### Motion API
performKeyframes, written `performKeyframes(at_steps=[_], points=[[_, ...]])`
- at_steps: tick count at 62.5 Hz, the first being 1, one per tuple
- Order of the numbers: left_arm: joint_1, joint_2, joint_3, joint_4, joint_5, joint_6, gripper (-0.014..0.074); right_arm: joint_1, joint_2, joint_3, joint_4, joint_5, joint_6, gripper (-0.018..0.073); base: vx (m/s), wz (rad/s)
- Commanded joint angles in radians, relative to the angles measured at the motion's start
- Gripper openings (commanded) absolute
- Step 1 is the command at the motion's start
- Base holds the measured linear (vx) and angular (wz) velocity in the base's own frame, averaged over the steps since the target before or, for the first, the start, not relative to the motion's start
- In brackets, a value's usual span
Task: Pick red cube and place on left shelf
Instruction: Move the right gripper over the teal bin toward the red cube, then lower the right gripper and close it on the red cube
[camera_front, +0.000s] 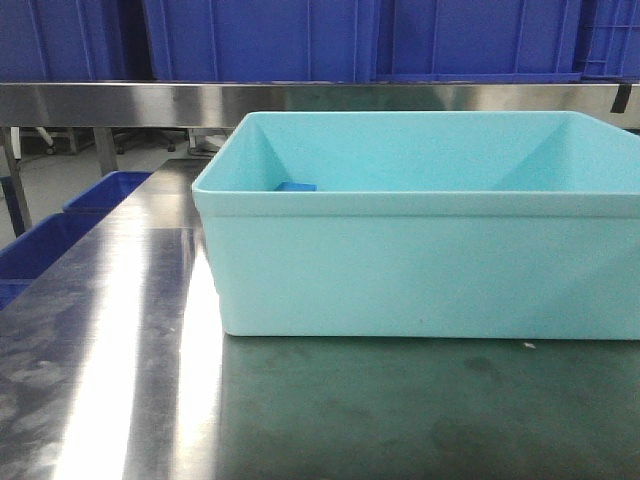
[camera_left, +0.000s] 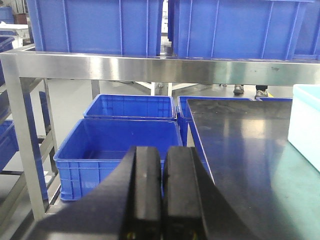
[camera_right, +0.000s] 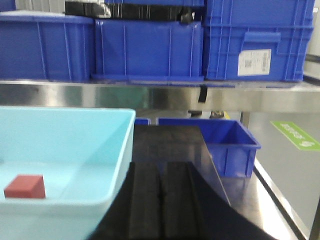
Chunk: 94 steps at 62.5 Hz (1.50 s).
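Observation:
The red cube (camera_right: 25, 186) lies on the floor of the light teal tub (camera_right: 122, 150), at its near left in the right wrist view. My right gripper (camera_right: 160, 167) is shut and empty, outside the tub's right wall. The tub (camera_front: 420, 270) fills the front view on the steel table; the cube is hidden there, only a small flat blue block (camera_front: 296, 186) shows inside. My left gripper (camera_left: 162, 152) is shut and empty, off the table's left edge above blue crates. The tub's corner shows at the right of the left wrist view (camera_left: 305, 125).
A steel shelf rail (camera_front: 300, 100) carrying large blue crates (camera_front: 260, 35) runs behind the table. Blue crates (camera_left: 120, 145) stand on the floor left of the table, another (camera_right: 232, 145) to its right. A steel shelf leg (camera_left: 25, 150) stands at the left.

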Motion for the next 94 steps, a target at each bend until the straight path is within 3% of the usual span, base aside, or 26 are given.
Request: performKeyframes(at_steps=[1, 21, 41, 53, 62, 69, 78, 94], points=[[-0.001, -0.012, 0.024, -0.004, -0.091, -0.005, 0.0101, -0.002, -0.007, -0.104, -0.002, -0.080, -0.005, 0.0053, 0.00, 0.00], [-0.001, -0.012, 0.024, -0.004, -0.091, -0.005, 0.0102, 0.028, 0.314, -0.581, -0.021, 0.351, -0.005, 0.0053, 0.00, 0.00], [-0.001, -0.012, 0.024, -0.004, -0.091, -0.005, 0.0102, 0.295, 0.742, -1.008, 0.060, 0.635, -0.005, 0.0053, 0.00, 0.00], [-0.001, -0.012, 0.024, -0.004, -0.091, -0.005, 0.0102, 0.440, 1.028, -1.205, 0.100, 0.680, 0.000, 0.0056, 0.00, 0.00], [-0.001, -0.012, 0.024, -0.004, -0.091, -0.005, 0.0102, 0.490, 1.229, -1.317, 0.100, 0.721, 0.065, 0.0065, -0.02, -0.12], [-0.001, -0.012, 0.024, -0.004, -0.091, -0.005, 0.0102, 0.490, 1.359, -1.398, 0.099, 0.783, 0.102, 0.0160, 0.00, 0.00], [-0.001, -0.012, 0.024, -0.004, -0.091, -0.005, 0.0102, 0.489, 1.485, -1.477, 0.099, 0.836, 0.107, 0.0355, 0.02, 0.14], [-0.001, -0.012, 0.024, -0.004, -0.091, -0.005, 0.0102, 0.485, 1.587, -1.481, 0.074, 0.905, 0.140, 0.0566, 0.00, 0.00]])
